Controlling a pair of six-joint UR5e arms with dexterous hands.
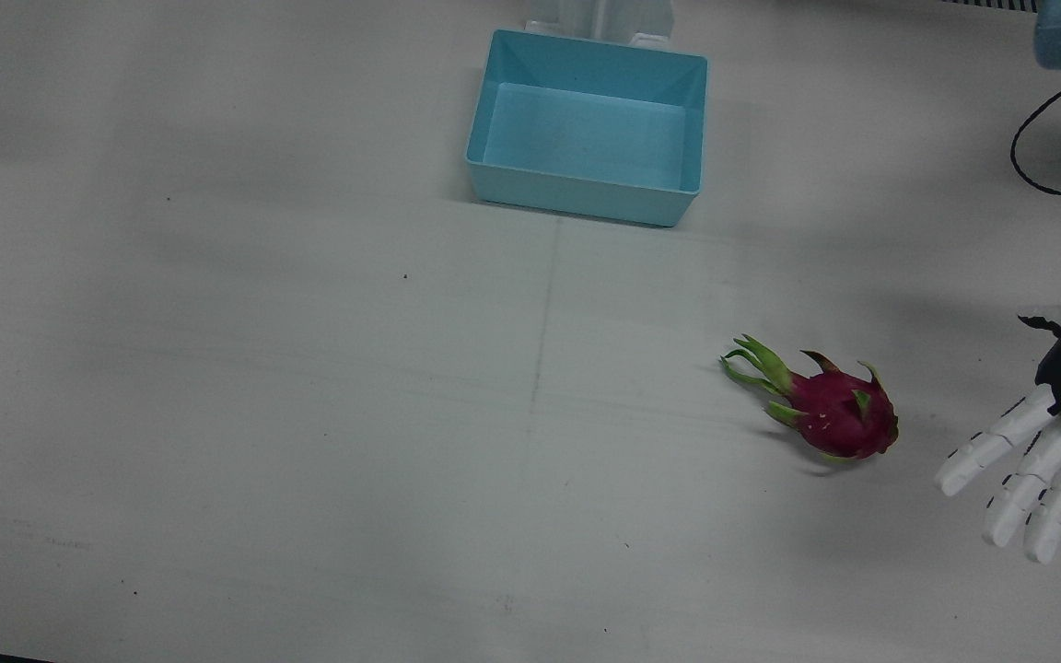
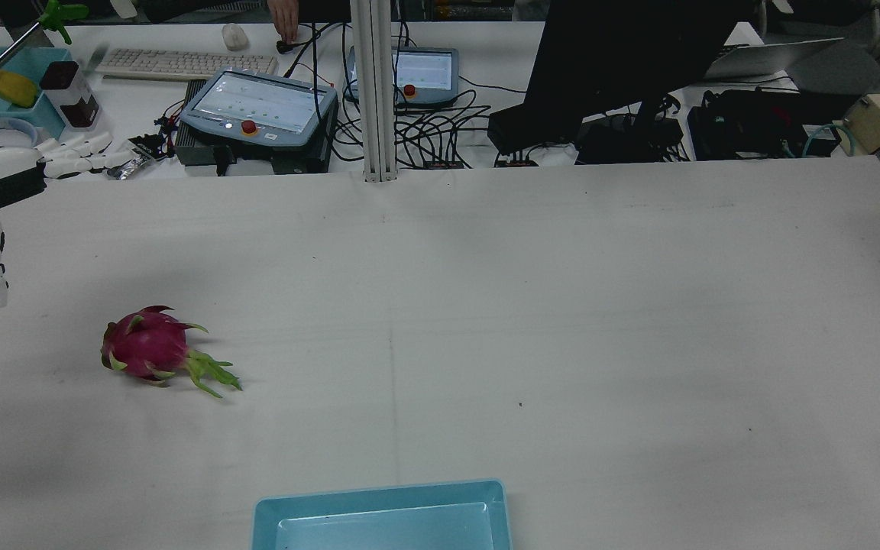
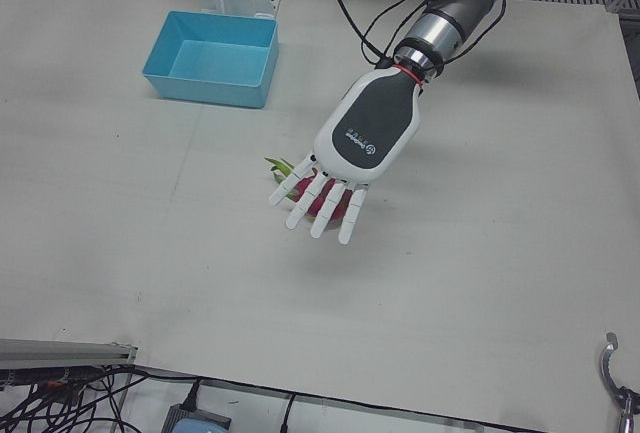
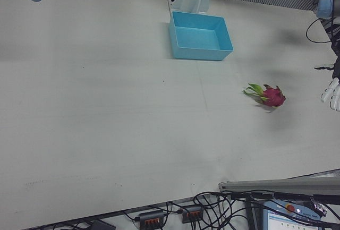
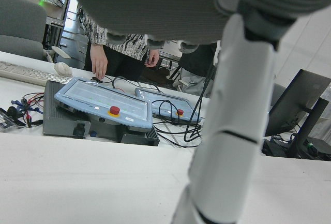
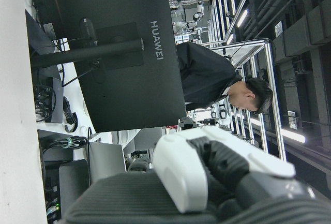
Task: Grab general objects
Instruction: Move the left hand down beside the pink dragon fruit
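My left hand (image 1: 1046,442) floats open, fingers spread, just beside the dragon fruit (image 1: 830,410), on its round end, with its leafy tip pointing away

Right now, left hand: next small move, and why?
Probably ease the left hand sideways toward the dragon fruit and centre over it before descending. The front view shows its fingers spread and holding nothing, off to the fruit's side with bare table between; the fruit lies untouched.
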